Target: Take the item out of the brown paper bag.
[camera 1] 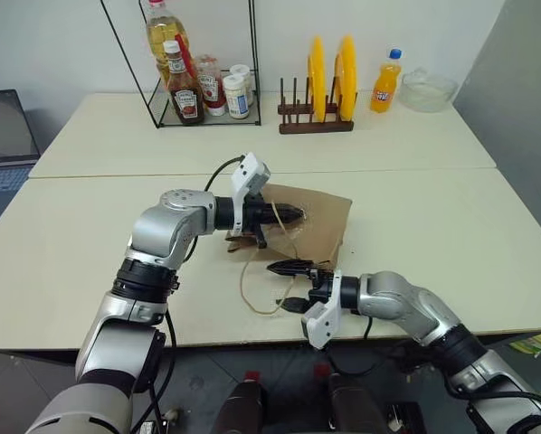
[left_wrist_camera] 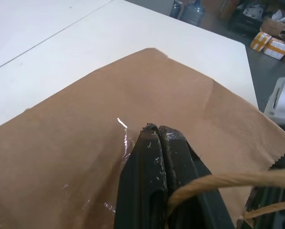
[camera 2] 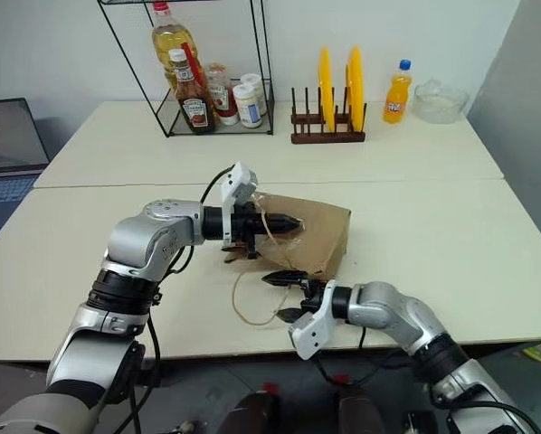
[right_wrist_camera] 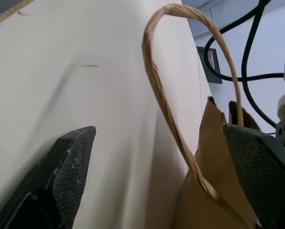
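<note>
On table (camera 1: pixel 451 235), left tool (camera 1: pixel 293 214) clamps brown paper bag's handle, right tool (camera 1: pixel 289 287) agape.

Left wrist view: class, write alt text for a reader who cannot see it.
Shut black gripper pinching the twine handle of a creased brown paper bag, which lies on a pale table. The twine handle loops across the jaws.

We see two pale tables (camera 1: pixel 71 244) set edge to edge. On the near one lies the brown paper bag (camera 1: pixel 320 221), flat, one twine handle (camera 1: pixel 252 289) trailing beside it. Behind the bag, on the far table, stand a wire rack (camera 1: pixel 198 113), a plate rack (camera 1: pixel 316 122), an orange soda bottle (camera 1: pixel 385 83) and a glass bowl (camera 1: pixel 426 90).
</note>
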Robot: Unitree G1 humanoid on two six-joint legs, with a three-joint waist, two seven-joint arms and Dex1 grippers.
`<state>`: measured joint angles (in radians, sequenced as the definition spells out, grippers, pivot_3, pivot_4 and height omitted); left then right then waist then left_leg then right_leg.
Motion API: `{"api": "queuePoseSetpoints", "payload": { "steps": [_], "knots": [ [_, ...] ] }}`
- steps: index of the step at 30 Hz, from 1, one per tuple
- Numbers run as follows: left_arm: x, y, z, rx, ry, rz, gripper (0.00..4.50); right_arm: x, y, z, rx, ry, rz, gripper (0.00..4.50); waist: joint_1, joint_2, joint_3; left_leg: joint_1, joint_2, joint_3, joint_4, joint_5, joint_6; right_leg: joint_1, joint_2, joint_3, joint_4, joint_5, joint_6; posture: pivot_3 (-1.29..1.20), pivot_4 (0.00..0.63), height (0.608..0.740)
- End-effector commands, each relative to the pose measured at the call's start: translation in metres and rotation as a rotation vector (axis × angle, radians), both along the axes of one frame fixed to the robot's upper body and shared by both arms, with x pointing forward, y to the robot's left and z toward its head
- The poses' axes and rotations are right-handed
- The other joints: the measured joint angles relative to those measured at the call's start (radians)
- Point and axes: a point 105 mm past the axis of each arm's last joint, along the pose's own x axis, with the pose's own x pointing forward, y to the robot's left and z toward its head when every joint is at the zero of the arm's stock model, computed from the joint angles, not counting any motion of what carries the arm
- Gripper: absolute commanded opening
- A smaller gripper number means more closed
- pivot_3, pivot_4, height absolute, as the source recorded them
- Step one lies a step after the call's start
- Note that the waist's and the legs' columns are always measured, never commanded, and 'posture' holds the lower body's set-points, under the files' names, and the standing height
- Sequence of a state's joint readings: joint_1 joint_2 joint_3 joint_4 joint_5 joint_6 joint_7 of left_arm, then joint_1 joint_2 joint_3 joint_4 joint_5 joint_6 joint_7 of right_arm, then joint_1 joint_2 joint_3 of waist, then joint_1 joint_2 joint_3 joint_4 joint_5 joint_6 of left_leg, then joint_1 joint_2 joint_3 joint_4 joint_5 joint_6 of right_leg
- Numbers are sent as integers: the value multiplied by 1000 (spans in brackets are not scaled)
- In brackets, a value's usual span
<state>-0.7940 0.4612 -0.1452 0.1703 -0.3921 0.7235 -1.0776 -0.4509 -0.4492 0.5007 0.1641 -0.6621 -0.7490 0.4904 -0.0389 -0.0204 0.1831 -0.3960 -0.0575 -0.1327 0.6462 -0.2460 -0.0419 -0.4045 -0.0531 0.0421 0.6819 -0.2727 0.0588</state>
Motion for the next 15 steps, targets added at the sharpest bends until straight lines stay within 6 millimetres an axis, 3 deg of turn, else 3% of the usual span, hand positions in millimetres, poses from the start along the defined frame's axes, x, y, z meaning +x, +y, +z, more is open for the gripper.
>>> {"api": "queuePoseSetpoints", "payload": {
  "steps": [1, 11, 15],
  "knots": [
    [3, 2, 14, -32, -31, 16, 0, -2, 4, -1, -12, 11, 16, 3599, -1, 0, 0, 0, 0, 0, 0, 0, 0, 0, 0, 0, 0, 0, 0, 0, 150, 740],
    [7, 3, 19, -31, -35, 30, 0, -1, 6, 0, -38, 112, -18, 42, -2, 0, 0, 0, 0, 0, 0, 0, 0, 0, 0, 0, 0, 0, 0, 0, 150, 740],
    [16, 5, 35, -34, -44, 42, 0, -2, -2, -17, -162, 257, -71, 13, -2, 0, 0, -1, 0, -1, 1, 0, 0, 0, 0, -1, 0, 0, 0, 0, 150, 740]
  ]
}}
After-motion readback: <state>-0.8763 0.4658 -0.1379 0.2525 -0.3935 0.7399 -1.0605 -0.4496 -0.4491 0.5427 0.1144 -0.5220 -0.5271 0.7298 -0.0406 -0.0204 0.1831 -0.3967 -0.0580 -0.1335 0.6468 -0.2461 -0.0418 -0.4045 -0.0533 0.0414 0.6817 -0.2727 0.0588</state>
